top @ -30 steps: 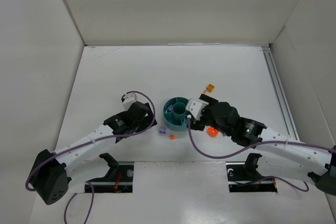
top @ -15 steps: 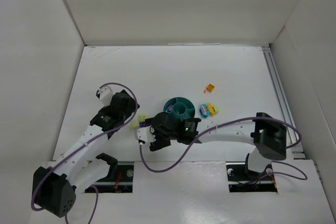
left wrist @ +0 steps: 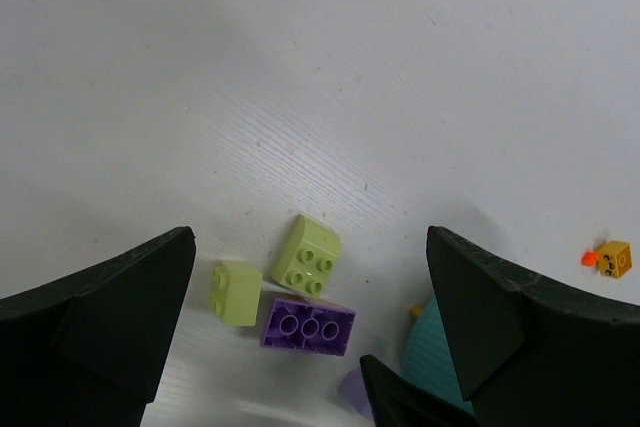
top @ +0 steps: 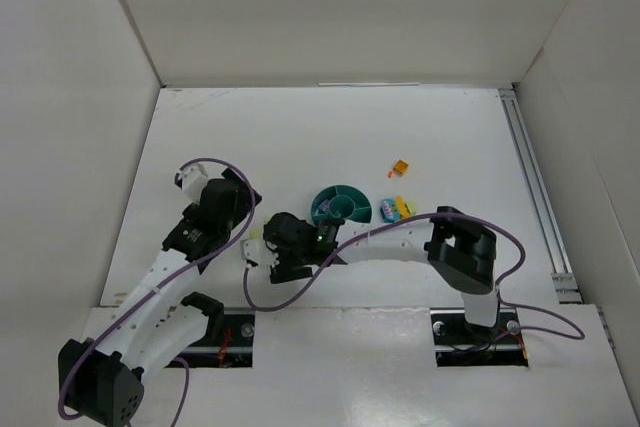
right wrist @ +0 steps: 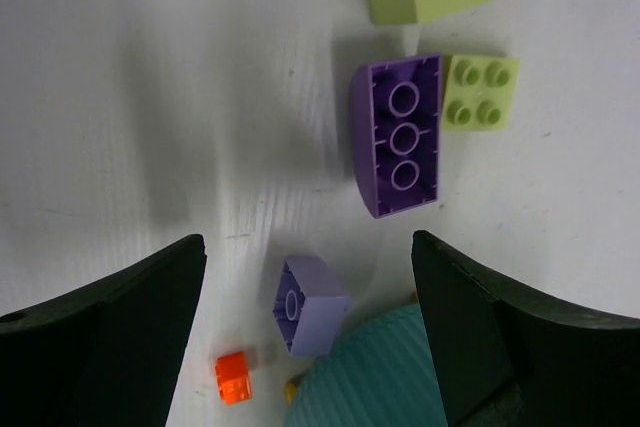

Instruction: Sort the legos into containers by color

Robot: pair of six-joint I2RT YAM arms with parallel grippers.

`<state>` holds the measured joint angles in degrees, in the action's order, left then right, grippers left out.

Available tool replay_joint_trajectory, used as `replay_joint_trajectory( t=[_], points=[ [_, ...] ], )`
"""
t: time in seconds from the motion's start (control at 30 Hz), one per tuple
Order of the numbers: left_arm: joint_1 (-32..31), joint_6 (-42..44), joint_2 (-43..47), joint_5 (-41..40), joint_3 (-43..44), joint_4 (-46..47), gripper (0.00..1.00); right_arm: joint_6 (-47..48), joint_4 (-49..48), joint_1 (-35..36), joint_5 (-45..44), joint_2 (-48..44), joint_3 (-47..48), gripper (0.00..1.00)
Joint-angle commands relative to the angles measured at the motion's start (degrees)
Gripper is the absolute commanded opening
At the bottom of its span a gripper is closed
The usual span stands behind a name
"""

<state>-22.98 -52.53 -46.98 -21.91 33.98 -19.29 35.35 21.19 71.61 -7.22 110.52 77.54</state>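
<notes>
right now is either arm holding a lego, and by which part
Nothing is held. Both arms' jaws stand open and empty; the large purple brick lies free below the right ones.

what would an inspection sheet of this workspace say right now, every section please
surface: white table, lightly scuffed
job's things: teal dish, contents too small to tell; left of it a purple brick, two yellow-green bricks, a lilac brick, a small red-orange brick; right of it an orange brick, a blue brick, a yellow brick
clutter: nothing seen
grippers: left gripper and right gripper both open, holding nothing, over the bricks left of the dish
cables: purple cables loop off both arms
surroundings: white walls on three sides; rail along the right edge
</notes>
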Motion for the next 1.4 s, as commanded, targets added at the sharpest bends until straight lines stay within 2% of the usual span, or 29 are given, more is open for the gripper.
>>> replay_joint_trajectory(
  t=[0.0, 0.4, 0.57, 0.77, 0.9, 1.0, 1.03, 1.13, 1.37],
  points=[
    [0.2, -0.6, 0.8, -2.5, -0.7, -0.3, 1.00, -3.4, 4.6, -3.0, 1.5, 0.5, 2.9, 0.88],
    [0.2, -1.3, -0.3, -2.0, -0.1, -0.8, 1.00, -3.4, 5.8, -4.8, 1.5, 2.2, 2.4, 0.88],
    [0.2, -1.3, -0.3, -2.0, 0.6, -1.4, 1.00, -3.4, 5.8, -5.3, 4.2, 2.2, 1.7, 0.75],
    [0.2, -1.3, -0.3, -2.0, 1.1, -1.4, 1.00, -3.4, 5.8, -5.9, 4.9, 2.2, 1.1, 0.68],
    [0.2, -1.3, -0.3, -2.0, 1.1, -1.9, 1.00, -3.4, 5.8, -5.9, 4.9, 2.2, 0.6, 0.52],
    [0.2, -1.3, -0.3, -2.0, 1.1, -1.9, 1.00, -3.9, 5.8, -5.9, 4.9, 2.2, 0.6, 0.46],
    [0.2, -1.3, 0.2, -2.0, 1.1, -1.9, 1.00, -3.9, 5.8, -5.9, 5.5, 2.2, 0.6, 0.39],
    [0.2, -0.8, 0.2, -1.5, 1.1, -1.9, 1.00, -3.2, 5.3, -5.9, 6.8, 0.7, 0.6, 0.28],
    [0.2, 1.3, 0.8, 1.4, -0.1, 0.6, 1.00, -2.0, 3.2, -5.9, 4.3, -6.7, 0.6, 0.22]
  ],
)
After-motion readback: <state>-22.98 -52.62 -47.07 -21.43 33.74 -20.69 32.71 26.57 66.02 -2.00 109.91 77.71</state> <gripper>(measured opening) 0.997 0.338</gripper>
